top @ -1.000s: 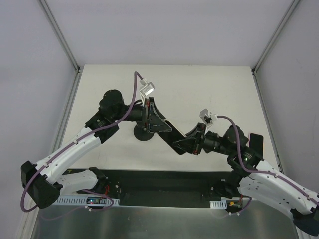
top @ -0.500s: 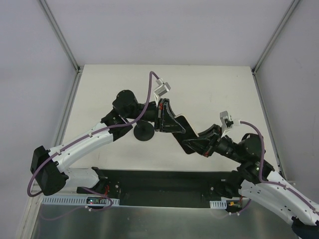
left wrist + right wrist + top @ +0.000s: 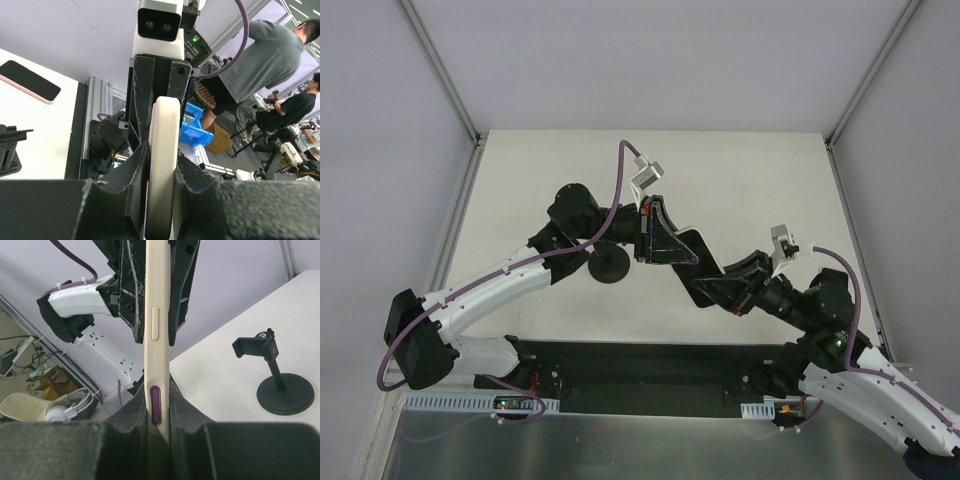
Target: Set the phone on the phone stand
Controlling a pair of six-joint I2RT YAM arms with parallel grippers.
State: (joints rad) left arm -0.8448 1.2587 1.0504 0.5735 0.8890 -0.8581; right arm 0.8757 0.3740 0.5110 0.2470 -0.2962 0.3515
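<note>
The phone (image 3: 696,254), dark-faced in a cream case, hangs in the air above the table between both arms. My left gripper (image 3: 670,243) is shut on its far end, and my right gripper (image 3: 718,288) is shut on its near end. In the left wrist view the cream edge (image 3: 163,165) stands pinched between the jaws of the left gripper (image 3: 161,200). The right wrist view shows that edge (image 3: 156,340) with a purple button, clamped by the right gripper (image 3: 158,432). The black phone stand (image 3: 608,266) with a round base stands on the table left of the phone, also visible as the stand (image 3: 280,385).
A second phone (image 3: 28,80), dark with a pink rim, lies flat on the white table (image 3: 740,180); the top view shows only a part of it. Metal frame posts (image 3: 460,200) line the table's sides. The black base rail (image 3: 640,370) runs along the near edge.
The left gripper moved right and shut on the phone's far end. The right arm drew back to the right with the phone, which now hangs to the right of the stand.
</note>
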